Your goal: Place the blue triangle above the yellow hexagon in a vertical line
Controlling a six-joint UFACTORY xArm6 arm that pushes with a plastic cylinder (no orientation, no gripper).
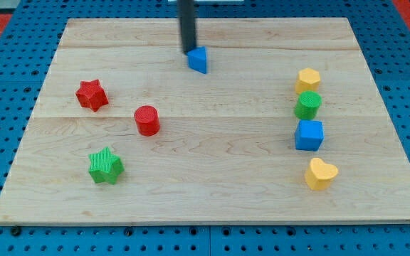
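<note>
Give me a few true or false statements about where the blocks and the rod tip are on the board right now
1. My tip is right beside the blue triangle, at its upper left. True.
2. The yellow hexagon tops a column of four blocks at the view's right. True.
3. The blue cube sits directly under the yellow hexagon. False: the green cylinder does.
4. The red star lies at the view's right. False: it is at the left.
5. The yellow heart is lowest in the right column. True.
</note>
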